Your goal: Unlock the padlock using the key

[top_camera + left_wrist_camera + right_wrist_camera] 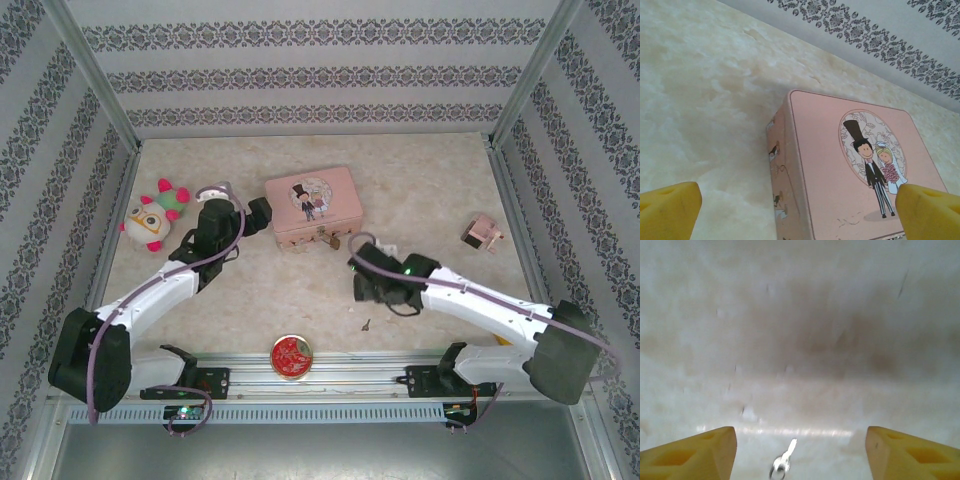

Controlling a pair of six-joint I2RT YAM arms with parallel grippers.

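Observation:
The tiny brass padlock (331,240) hangs at the front of a pink illustrated tin (312,207). A small silver key (367,324) lies flat on the table, nearer the front edge. My left gripper (258,216) is at the tin's left end. In the left wrist view its yellow fingertips (668,210) stand wide open on either side of the tin (840,170), gripping nothing. My right gripper (368,288) hovers low over the table just behind the key. In the right wrist view it (800,455) is open, and the key (783,463) lies loose between the fingers.
A plush toy (152,215) sits at the back left. A round red tin (291,356) lies by the front rail. A small pink-brown object (483,233) rests at the right. Patterned walls close in three sides.

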